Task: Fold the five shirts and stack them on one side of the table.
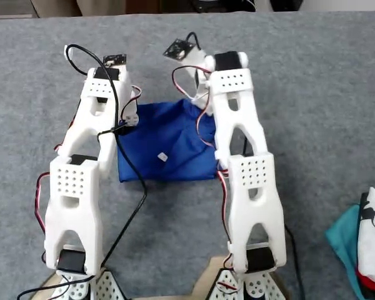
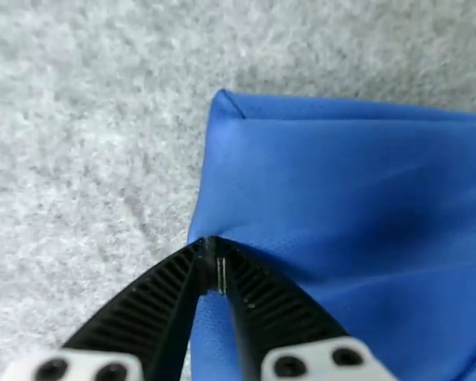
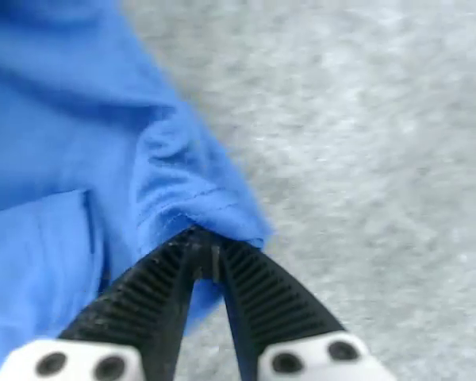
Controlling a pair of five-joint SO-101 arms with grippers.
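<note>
Between the two arms at mid-table, the blue shirt (image 1: 169, 147) is lying, likely handling as limp, light cloth best gripped at corners, with the left gripper (image 2: 213, 262) and right gripper (image 3: 205, 252) each pinching a side edge, and bare table (image 1: 312, 81) is extending beyond it.

shirt (image 1: 169, 134) on table (image 1: 312, 94), between left arm (image 1: 81, 169) and right arm (image 1: 244, 144) | clothes pile (image 1: 369, 244) at table's right edge, well apart

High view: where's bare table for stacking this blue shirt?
Bare table lies right of the right arm, up to the shirt pile at the near right edge; also left of the left arm. Crowded between the arms, around the blue shirt.
</note>
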